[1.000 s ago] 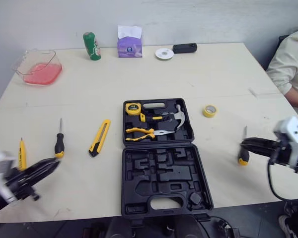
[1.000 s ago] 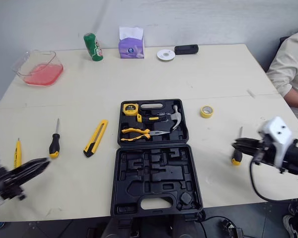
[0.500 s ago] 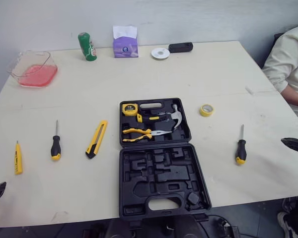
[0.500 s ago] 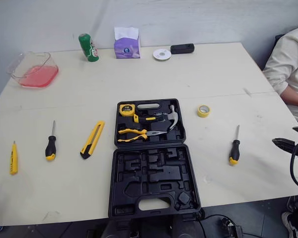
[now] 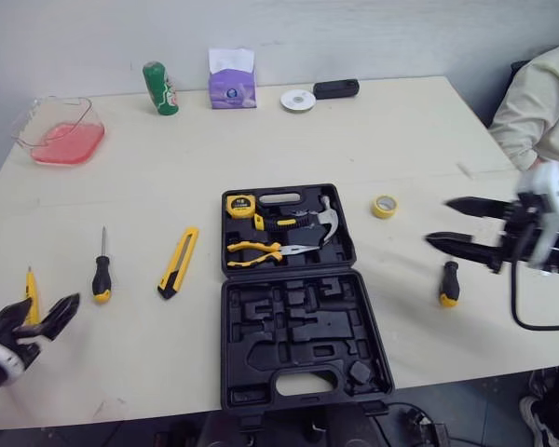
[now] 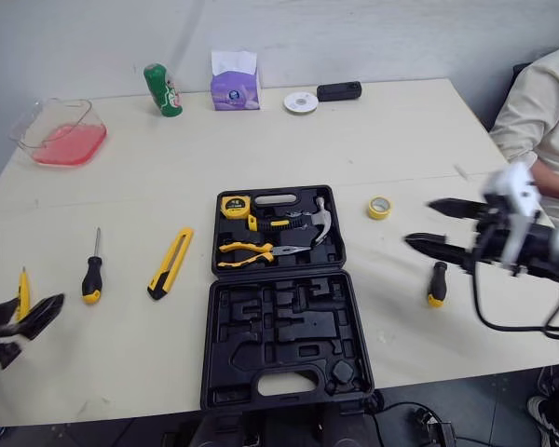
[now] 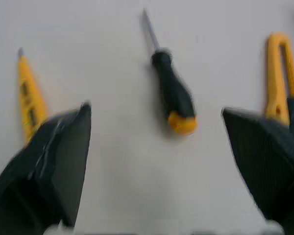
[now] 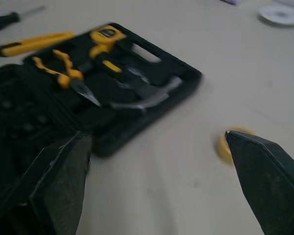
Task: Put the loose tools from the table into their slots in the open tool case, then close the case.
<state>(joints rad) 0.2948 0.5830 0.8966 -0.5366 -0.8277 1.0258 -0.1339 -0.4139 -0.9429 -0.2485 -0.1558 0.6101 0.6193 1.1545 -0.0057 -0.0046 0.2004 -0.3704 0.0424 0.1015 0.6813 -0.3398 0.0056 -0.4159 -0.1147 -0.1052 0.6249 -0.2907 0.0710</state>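
Presently both pincers spread, tools loose around the open case

The tool case [image 5: 231, 312] lies open at the centre of the desk [image 5: 401, 140]. Its far half holds a tape measure [image 5: 239, 205], a hammer [image 5: 319, 220] and pliers [image 5: 261, 249], and its near half shows bare slots. At 9 o'clock from the case lie a yellow utility knife [image 5: 178, 262], then a black-handled screwdriver [image 5: 102, 276], then a small yellow tester pen [image 5: 30, 296], each apart from the next. The left pincer [image 5: 37, 315] hangs close on the tester pen's 6 o'clock side, its fingers wide apart and gripping nothing. At 3 o'clock from the case lies a second screwdriver [image 5: 448, 282], and at 2 o'clock a yellow tape roll [image 5: 384, 206]. The right pincer [image 5: 440, 220] hovers between those two, fingers apart and empty, pointing toward the case
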